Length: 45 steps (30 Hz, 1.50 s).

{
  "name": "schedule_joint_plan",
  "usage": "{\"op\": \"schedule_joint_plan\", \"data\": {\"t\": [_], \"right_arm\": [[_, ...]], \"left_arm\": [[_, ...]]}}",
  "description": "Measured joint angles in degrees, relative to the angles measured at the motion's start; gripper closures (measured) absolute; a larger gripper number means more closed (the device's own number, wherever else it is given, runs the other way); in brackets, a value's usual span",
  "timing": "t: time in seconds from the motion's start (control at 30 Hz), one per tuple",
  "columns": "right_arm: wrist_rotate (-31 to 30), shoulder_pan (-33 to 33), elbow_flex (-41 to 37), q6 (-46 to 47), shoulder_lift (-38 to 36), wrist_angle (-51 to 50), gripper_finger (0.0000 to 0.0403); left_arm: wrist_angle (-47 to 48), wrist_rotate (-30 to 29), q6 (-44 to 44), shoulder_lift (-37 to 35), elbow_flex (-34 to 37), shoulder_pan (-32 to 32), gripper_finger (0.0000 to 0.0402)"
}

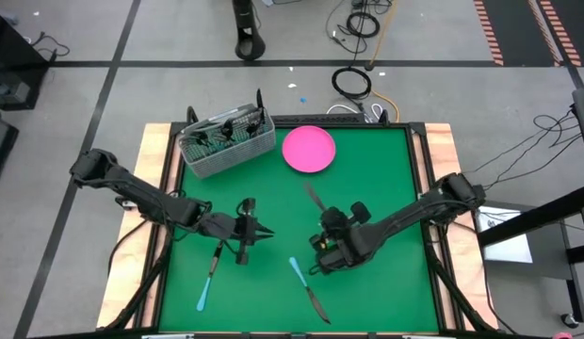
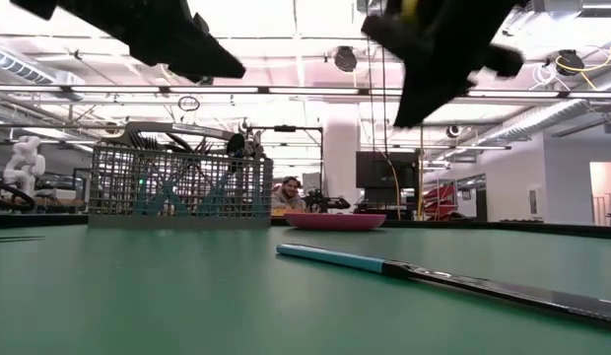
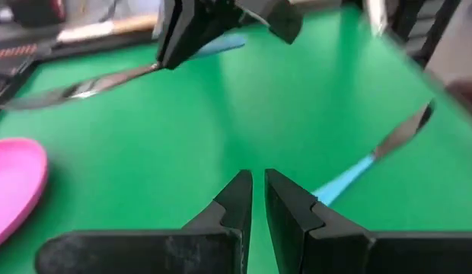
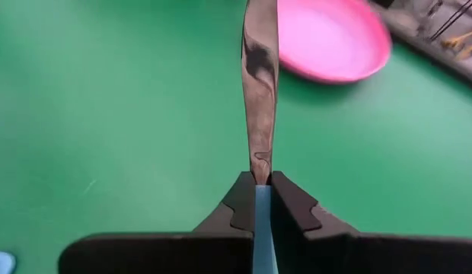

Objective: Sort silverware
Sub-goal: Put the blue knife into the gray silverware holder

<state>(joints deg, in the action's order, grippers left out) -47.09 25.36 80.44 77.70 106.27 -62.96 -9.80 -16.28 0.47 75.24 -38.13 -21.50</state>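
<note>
My overhead feed is evenly lit, with soft shadows on the counter (image 1: 386,188). At counter height, ceiling lights (image 2: 286,20) glare along the top of the frame. The knife (image 4: 260,84) at upper centre of my right wrist feed is sharp.

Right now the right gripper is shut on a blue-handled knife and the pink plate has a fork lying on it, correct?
Not quite. The right gripper is shut on the blue-handled knife, as the right wrist view shows, but the pink plate has nothing lying on it: the high view shows its surface bare.
</note>
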Motion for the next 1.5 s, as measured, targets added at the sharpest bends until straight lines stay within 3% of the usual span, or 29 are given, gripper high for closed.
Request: {"op": "schedule_joint_plan", "data": {"t": [0.1,0.23,0.37,0.47,0.73,1.17,1.37,1.5], "right_arm": [[-2.1,2.2,0.0,2.0,-2.1,-2.3,0.0402],[-5.5,4.8,0.1,2.6,-4.0,-1.1,0.0402],[-7.3,5.9,0.1,2.6,-4.4,0.9,0.0403],[-7.9,5.9,0.1,1.2,-4.3,2.8,0.0403],[-8.1,6.2,0.1,-1.3,-4.2,4.9,0.0403],[-8.5,6.7,0.1,-3.9,-4.2,8.2,0.0403],[-8.5,6.5,0.1,-6.9,-4.2,11.3,0.0403],[-8.5,6.5,0.1,-8.5,-4.2,13.1,0.0403]], "left_arm": [[-15.5,1.7,-1.0,0.2,5.8,0.0,0.036],[-44.3,1.5,-9.0,3.8,12.6,0.2,0.036],[-58.2,1.0,-16.6,9.1,13.8,0.2,0.036],[-59.7,-1.0,-21.1,12.8,12.0,0.2,0.036],[-59.7,-1.7,-21.2,17.4,8.3,1.1,0.0356],[-56.9,-1.8,-33.0,17.4,8.2,3.6,0.0222],[-56.3,-1.7,-34.6,17.4,5.9,4.4,0.0209],[-51.0,-1.7,-34.6,17.4,3.3,4.3,0.0209]]}}
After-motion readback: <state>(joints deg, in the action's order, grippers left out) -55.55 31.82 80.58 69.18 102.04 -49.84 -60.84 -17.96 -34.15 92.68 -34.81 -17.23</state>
